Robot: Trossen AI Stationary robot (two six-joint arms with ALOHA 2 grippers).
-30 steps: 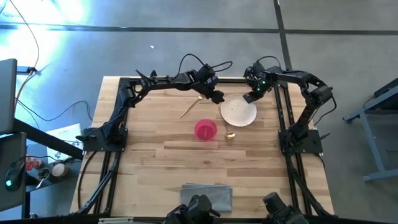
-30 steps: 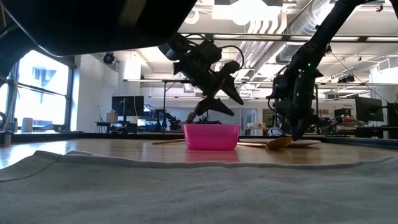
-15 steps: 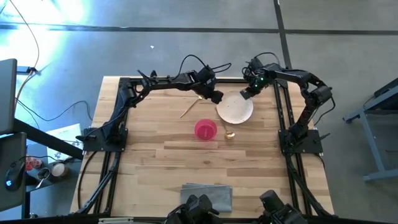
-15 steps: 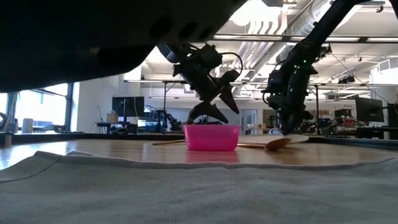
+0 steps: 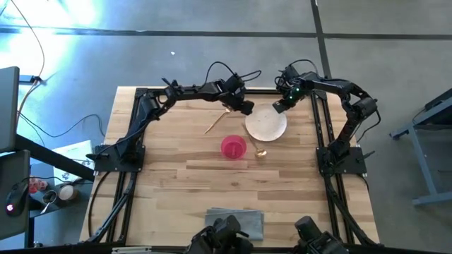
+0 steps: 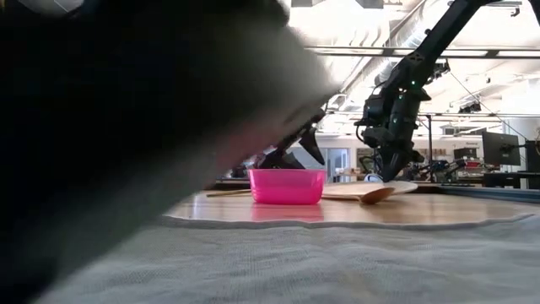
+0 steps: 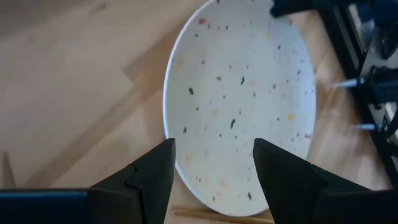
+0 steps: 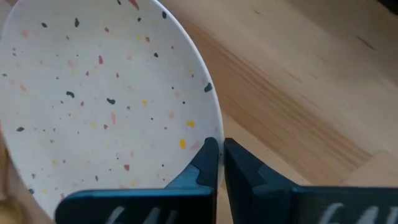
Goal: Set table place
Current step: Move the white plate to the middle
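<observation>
The off-white speckled plate [image 5: 266, 125] lies at the table's far right. The pink bowl [image 5: 234, 147] stands near it, the gold spoon [image 5: 260, 152] to the bowl's right, and the gold fork [image 5: 215, 125] lies on the wood to the plate's left. My right gripper [image 5: 280, 108] is shut on the plate's far right rim. My left gripper [image 5: 246, 109] is open over the plate's far left edge [image 7: 186, 155], its fingers apart above the plate without touching it. My right gripper pinches the plate's rim [image 8: 210, 132] between its two fingers, at the plate's far right edge. The fingers slant down from the far right. In the low view the plate [image 6: 405, 185] sits slightly raised at the held edge, with its other side on the table.
A grey folded cloth [image 5: 236, 221] lies at the table's near edge. A dark blurred shape [image 6: 126, 127] covers the left of the low view. The black rail frame [image 5: 318, 127] runs close beside the plate on the right.
My right gripper has drawn the plate a little toward the table's left and far edges, sliding it along the wood. My left gripper has come down toward the plate's left edge. A dark shape has spread over the left of the low view.
</observation>
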